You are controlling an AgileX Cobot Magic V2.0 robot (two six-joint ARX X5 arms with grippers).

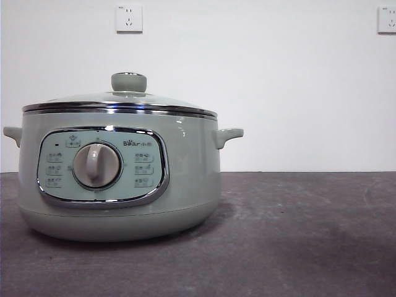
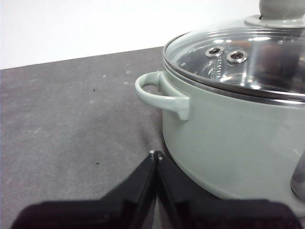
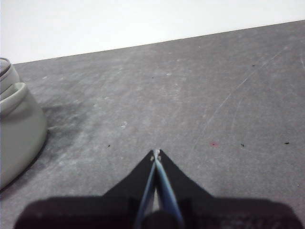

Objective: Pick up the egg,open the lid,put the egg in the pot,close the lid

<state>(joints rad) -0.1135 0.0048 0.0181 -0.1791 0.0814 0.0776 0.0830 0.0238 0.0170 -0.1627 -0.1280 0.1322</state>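
Observation:
The pale green pot (image 1: pixel 185 179) stands on the dark table at the left of the front view, its control panel and dial (image 1: pixel 96 165) facing the camera. The glass lid (image 1: pixel 120 104) sits closed on it, with its grey-green knob (image 1: pixel 129 81) on top. The pot (image 2: pixel 228 138) and lid (image 2: pixel 243 59) also show in the left wrist view. My left gripper (image 2: pixel 155 155) is shut and empty, low beside the pot near a side handle (image 2: pixel 159 95). My right gripper (image 3: pixel 156 153) is shut and empty over bare table; the pot's edge (image 3: pixel 16 129) shows to one side. The egg is out of view.
The dark grey table (image 1: pixel 297 235) runs to a white wall with two sockets (image 1: pixel 129 18). No arm shows in the front view.

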